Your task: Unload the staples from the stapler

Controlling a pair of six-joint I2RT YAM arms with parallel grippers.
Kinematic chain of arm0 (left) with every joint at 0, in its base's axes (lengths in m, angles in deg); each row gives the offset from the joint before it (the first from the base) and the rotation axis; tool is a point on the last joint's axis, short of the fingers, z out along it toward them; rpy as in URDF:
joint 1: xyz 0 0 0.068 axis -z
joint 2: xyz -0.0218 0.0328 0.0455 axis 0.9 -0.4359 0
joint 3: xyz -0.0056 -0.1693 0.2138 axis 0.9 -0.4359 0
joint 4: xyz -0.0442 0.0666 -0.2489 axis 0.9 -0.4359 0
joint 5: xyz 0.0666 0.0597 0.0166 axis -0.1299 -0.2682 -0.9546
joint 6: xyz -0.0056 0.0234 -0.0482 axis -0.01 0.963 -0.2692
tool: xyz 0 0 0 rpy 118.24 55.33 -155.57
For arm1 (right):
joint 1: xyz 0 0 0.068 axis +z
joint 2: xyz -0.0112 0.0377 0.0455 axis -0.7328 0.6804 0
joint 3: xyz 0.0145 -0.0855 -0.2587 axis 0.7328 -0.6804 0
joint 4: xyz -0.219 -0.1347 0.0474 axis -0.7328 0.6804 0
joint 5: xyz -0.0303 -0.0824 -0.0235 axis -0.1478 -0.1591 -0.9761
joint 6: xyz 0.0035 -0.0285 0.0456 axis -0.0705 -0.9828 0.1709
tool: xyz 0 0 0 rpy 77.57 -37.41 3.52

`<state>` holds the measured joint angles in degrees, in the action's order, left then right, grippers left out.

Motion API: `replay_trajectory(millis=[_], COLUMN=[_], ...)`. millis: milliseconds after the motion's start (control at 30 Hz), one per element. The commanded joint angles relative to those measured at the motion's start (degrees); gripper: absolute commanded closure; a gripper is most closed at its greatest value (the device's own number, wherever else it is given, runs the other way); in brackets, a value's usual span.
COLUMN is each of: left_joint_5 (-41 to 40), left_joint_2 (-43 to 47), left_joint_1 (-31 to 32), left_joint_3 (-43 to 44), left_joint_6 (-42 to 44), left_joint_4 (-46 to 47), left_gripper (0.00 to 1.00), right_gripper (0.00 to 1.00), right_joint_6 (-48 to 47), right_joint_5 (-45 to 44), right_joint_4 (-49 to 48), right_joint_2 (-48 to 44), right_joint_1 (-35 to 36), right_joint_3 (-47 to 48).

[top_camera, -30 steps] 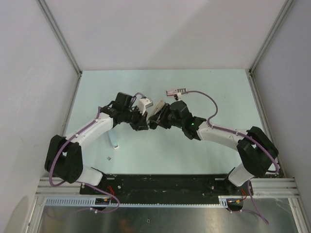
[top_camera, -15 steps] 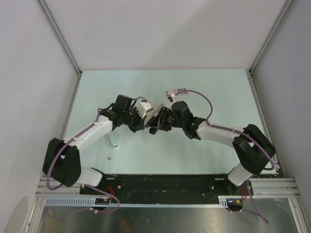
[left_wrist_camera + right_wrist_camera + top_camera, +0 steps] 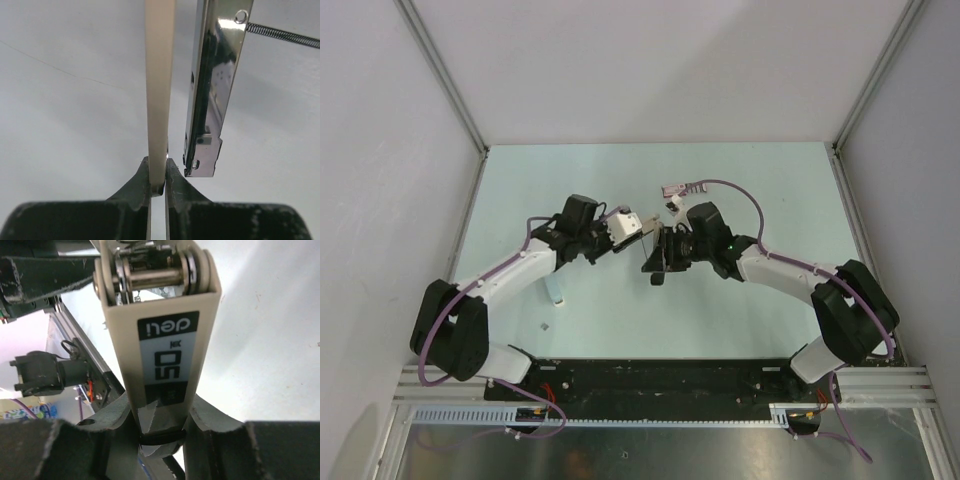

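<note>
Over the table (image 3: 570,180) centre, the stapler (image 3: 628,223) seems held aloft, stretched between the arms. Your left gripper (image 3: 158,167) pinches its thin, smooth cream lid (image 3: 160,75) edge-on, the shiny chrome magazine (image 3: 212,85) parallel beside it. Your right gripper (image 3: 162,412) clamps the boxy labelled base (image 3: 165,340), hinge end pointing away.

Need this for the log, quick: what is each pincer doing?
Left pincer: shut on the cream stapler cover.
Right pincer: shut on the stapler body.

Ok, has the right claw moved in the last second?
Yes. In the top view the right claw, gripping the stapler, has shifted rightward and nearer the base rail, away from the left claw.
</note>
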<state>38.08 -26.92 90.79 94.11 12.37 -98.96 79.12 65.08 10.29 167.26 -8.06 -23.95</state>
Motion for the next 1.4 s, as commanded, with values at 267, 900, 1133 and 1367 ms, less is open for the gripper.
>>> replay_trajectory(millis=[267,900,1133,1367], left_joint_5=[-21.8,-31.0,-31.5,-16.3], left_joint_2=[0.4,-0.9,0.6,6.0], left_joint_1=[0.0,3.7,7.0,9.5], left_joint_3=[-8.5,-27.0,-26.1,-9.8], left_joint_6=[16.8,38.7,33.1,3.7], left_joint_4=[18.6,48.3,45.6,11.5], left_gripper=[1.00,1.00,1.00,0.70], right_gripper=[1.00,1.00,1.00,1.00], right_joint_6=[-13.3,-15.1,-12.1,-4.9], right_joint_5=[-4.6,-5.7,-6.2,-14.5], right_joint_4=[13.0,14.4,9.9,-0.3], right_joint_2=[-3.5,-3.8,-4.2,-5.9], right_joint_1=[0.1,0.6,1.3,2.8], right_joint_3=[-0.2,-0.1,-0.1,2.1])
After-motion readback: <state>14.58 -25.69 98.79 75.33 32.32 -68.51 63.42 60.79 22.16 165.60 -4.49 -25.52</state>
